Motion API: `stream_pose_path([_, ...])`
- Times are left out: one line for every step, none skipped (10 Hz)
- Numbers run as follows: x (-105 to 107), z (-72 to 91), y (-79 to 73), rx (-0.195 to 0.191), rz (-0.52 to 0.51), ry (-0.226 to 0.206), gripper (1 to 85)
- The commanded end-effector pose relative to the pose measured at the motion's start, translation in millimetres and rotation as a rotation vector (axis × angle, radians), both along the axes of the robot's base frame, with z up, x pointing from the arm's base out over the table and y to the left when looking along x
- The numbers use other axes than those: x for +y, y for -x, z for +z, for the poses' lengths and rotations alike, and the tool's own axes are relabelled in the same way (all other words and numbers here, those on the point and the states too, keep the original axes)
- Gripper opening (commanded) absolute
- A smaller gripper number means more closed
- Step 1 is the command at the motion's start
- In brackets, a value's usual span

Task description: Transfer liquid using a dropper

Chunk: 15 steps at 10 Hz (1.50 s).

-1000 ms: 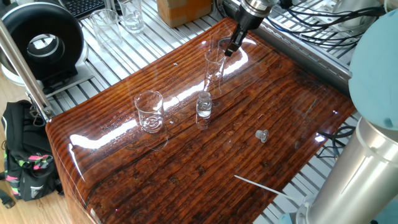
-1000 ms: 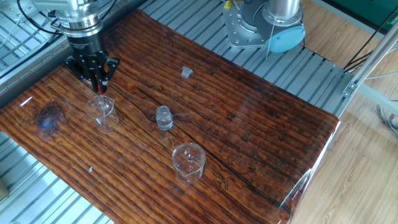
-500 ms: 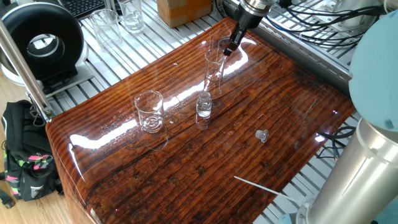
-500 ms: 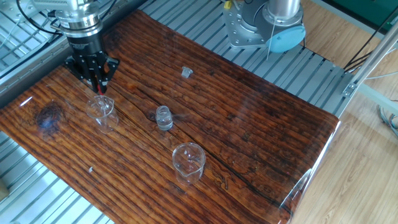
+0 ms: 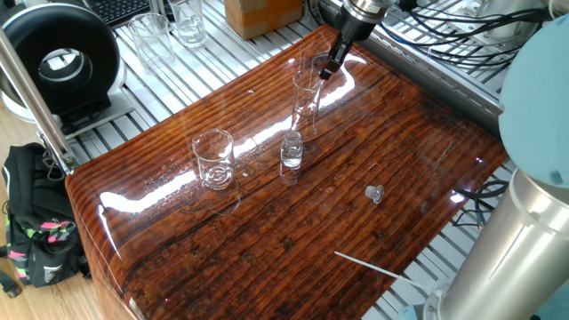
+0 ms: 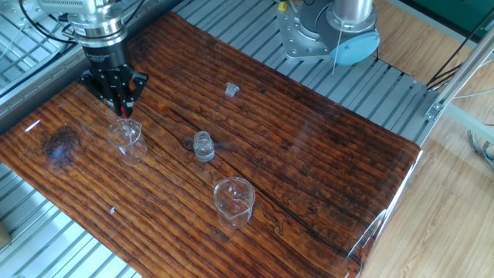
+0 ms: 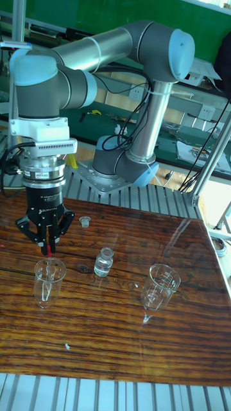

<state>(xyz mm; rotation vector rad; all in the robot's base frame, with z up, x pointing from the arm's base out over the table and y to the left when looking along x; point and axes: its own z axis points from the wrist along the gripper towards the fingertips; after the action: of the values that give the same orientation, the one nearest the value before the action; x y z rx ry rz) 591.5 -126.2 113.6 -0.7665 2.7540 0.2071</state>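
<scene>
My gripper point(image 7: 47, 246) hangs just above the mouth of the tall clear glass cylinder point(image 7: 49, 281), at the far corner of the wooden table. It is shut on the dropper point(image 7: 49, 249), whose red bulb shows between the fingers. The thin tube points down into the cylinder. In the other fixed view the gripper point(image 6: 123, 106) sits over the same cylinder point(image 6: 126, 140), and in one fixed view the gripper point(image 5: 327, 71) is at the rim of the cylinder point(image 5: 305, 102). A small clear vial point(image 7: 103, 262) stands to the right. The liquid in it is clear but visible.
A clear glass beaker point(image 7: 160, 286) stands further right of the vial point(image 6: 203, 146). A small loose cap point(image 6: 231, 90) lies toward the robot base. A thin white cable tie sticks out from the robot's arm. More glassware point(image 5: 188, 21) stands off the table behind.
</scene>
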Motion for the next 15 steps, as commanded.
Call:
stream_pose_path([3, 7.3, -3.2, -0.002, -0.01, 0.001, 20.0])
stream_pose_path([4, 9.0, -3.1, 0.0, -0.013, 0.002, 20.0])
stream_pose_path([6, 10.5, -3.5, 0.0, -0.014, 0.001, 20.0])
stream_pose_path([6, 11.3, -3.3, 0.001, -0.014, 0.003, 20.0])
stream_pose_path([7, 13.0, -3.0, 0.003, -0.015, 0.004, 20.0])
stream_pose_path([8, 15.2, -2.7, 0.005, -0.015, 0.004, 20.0])
stream_pose_path([10, 17.9, -2.4, 0.007, -0.016, 0.004, 20.0])
stream_pose_path([11, 20.1, -2.6, 0.007, -0.017, 0.005, 19.7])
stream_pose_path([13, 21.8, -3.1, 0.007, -0.017, 0.008, 19.7])
stream_pose_path([12, 23.0, -3.2, 0.007, -0.017, 0.014, 19.7])
stream_pose_path([12, 23.8, -3.4, 0.006, -0.016, 0.022, 19.7])
stream_pose_path([10, 23.8, -3.7, 0.006, -0.015, 0.03, 19.7])
stream_pose_path([8, 23.6, -3.7, 0.005, -0.01, 0.039, 19.7])
stream_pose_path([9, 23.9, -2.6, 0.008, -0.01, 0.039, 19.7])
stream_pose_path([9, 25.0, -1.9, 0.01, -0.009, 0.041, 19.7])
